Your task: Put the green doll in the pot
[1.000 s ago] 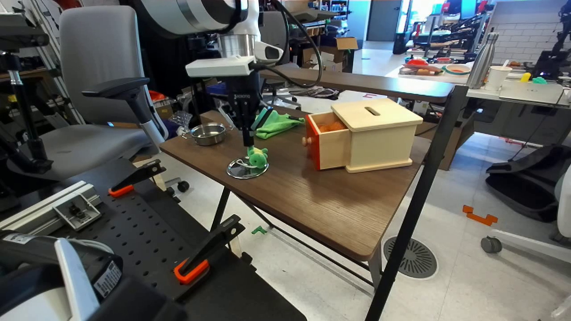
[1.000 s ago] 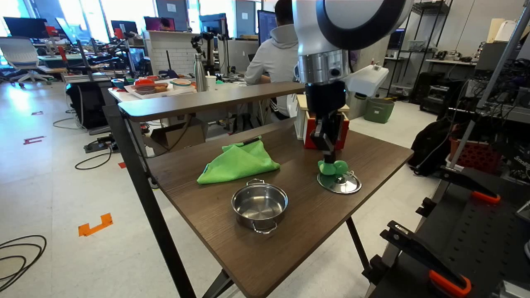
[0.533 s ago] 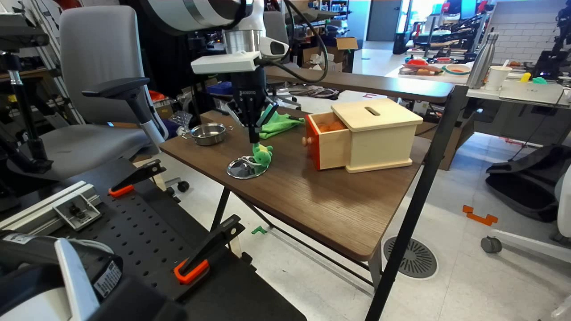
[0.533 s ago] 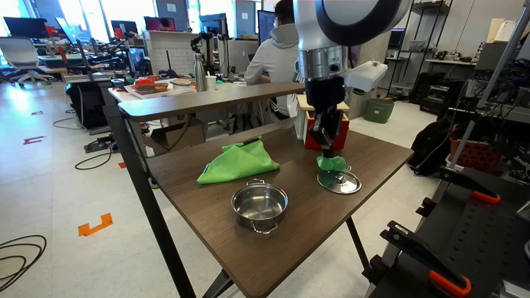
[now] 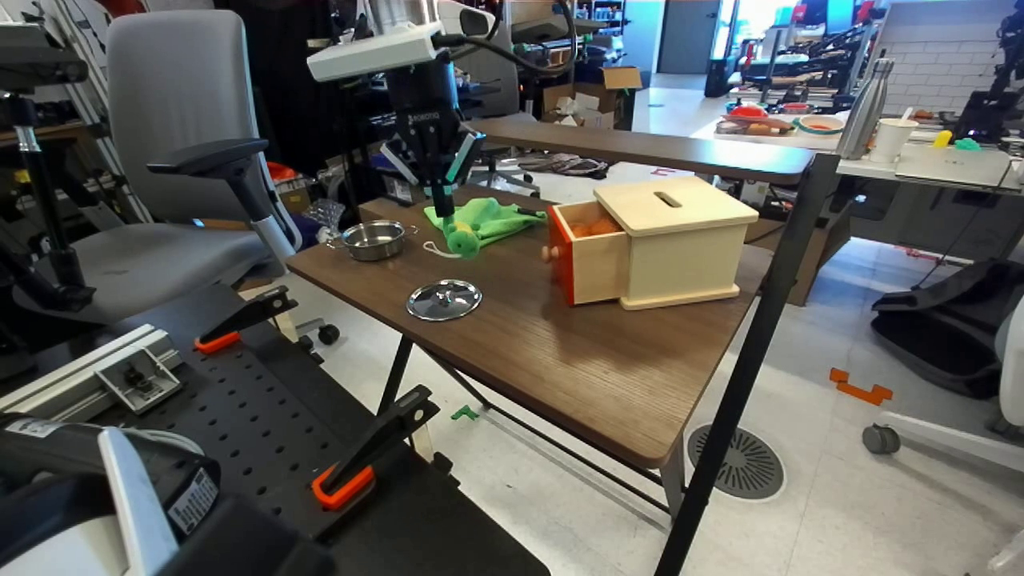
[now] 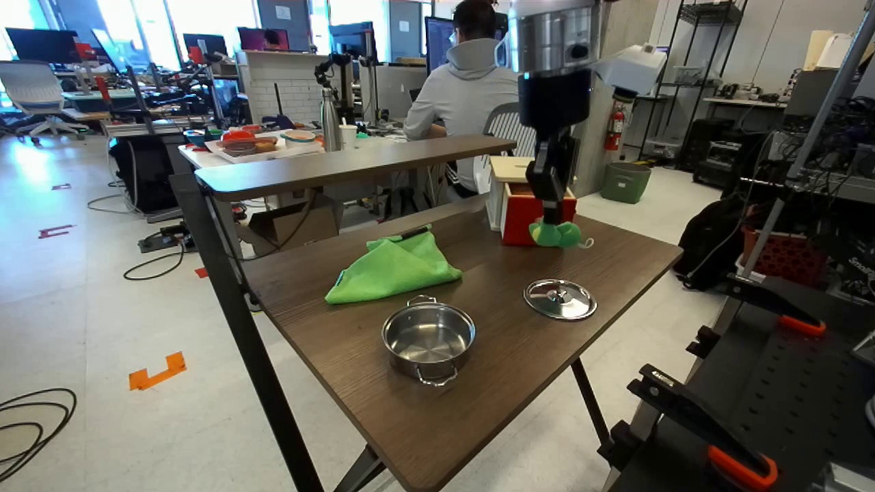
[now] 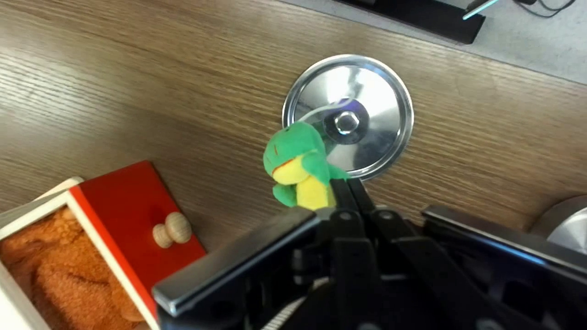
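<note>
My gripper is shut on the green doll, seen in both exterior views as gripper (image 5: 446,214) (image 6: 552,216) and doll (image 5: 464,242) (image 6: 559,235). It holds the doll up above the table. In the wrist view the closed fingertips (image 7: 348,181) pinch the side of the doll (image 7: 293,151), whose green head, yellow belly and white string hang out to one side. The silver pot (image 5: 376,251) (image 6: 405,364) stands upright on the table, apart from the gripper, and its inside looks empty. Only part of the pot (image 7: 552,215) shows at the wrist view's right edge.
A shallow silver lid (image 5: 444,301) (image 6: 560,299) lies flat on the table below the doll. A wooden box (image 5: 684,248) has its red-fronted drawer (image 5: 562,260) pulled out, with orange cloth inside. A green cloth (image 6: 396,273) lies near the pot. A raised shelf (image 6: 348,164) runs along the table.
My gripper has risen with the doll from the silver lid, so the doll now hangs clear above it. The arm has tilted slightly. The pot, lid, cloth and box have not moved.
</note>
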Robot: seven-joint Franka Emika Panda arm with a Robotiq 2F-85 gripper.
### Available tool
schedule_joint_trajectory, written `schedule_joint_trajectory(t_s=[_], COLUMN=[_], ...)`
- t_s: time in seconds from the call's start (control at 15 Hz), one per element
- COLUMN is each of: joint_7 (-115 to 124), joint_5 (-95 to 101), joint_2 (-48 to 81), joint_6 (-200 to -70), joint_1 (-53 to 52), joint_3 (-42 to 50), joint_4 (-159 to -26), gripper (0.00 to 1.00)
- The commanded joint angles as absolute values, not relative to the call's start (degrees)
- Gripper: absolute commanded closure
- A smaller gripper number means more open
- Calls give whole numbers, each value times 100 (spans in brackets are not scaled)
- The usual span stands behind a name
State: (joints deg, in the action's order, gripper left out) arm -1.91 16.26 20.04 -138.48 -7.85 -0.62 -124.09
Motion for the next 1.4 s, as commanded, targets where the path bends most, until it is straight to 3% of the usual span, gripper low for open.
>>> schedule_joint_trajectory(t_s=[0.0, 0.47, 1.33], joint_7=[-144, -446, -2107], joint_5=[2109, 2888, 2957], joint_2=[1131, 662, 1746], joint_6=[-13952, -13800, -13264], joint_1=[-963, -1343, -1610], joint_3=[-191, -804, -1316], joint_4=[-13122, -13453, -12269], gripper=[99, 99, 99])
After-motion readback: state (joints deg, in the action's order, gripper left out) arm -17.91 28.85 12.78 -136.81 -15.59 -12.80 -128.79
